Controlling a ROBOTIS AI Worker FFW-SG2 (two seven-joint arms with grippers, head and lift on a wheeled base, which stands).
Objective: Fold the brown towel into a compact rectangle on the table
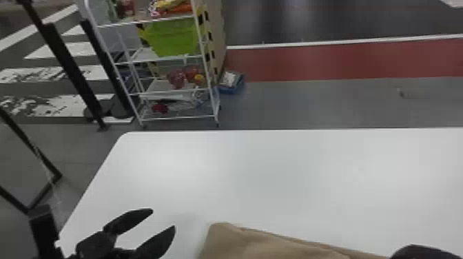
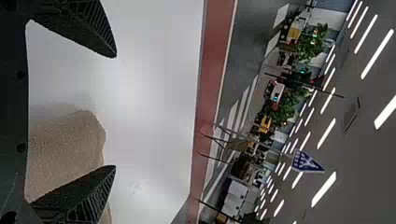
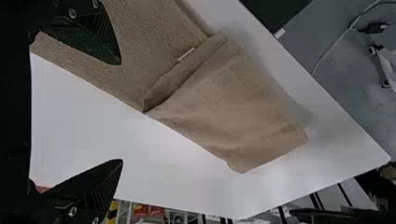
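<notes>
The towel [image 1: 248,244] lies partly folded on the surface [image 1: 275,172]; left of the towel is the left tool [image 1: 163,219], spread and empty; near its right part, the right tool [image 1: 416,252], likewise

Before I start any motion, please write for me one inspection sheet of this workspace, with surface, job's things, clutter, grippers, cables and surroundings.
Surface: smooth white tabletop with a rounded far-left corner.
Job's things: brown cloth towel lying on it, partly folded over, small white label near a fold.
Clutter: mixed items on the white metal rack; blue box on the floor beside it.
Grippers: left black gripper open, near the towel's left end; right black gripper open.
Cables: thin pale cable on the floor beyond the tabletop's edge.
Surroundings: lime-green bin on the rack, red floor band behind.
</notes>
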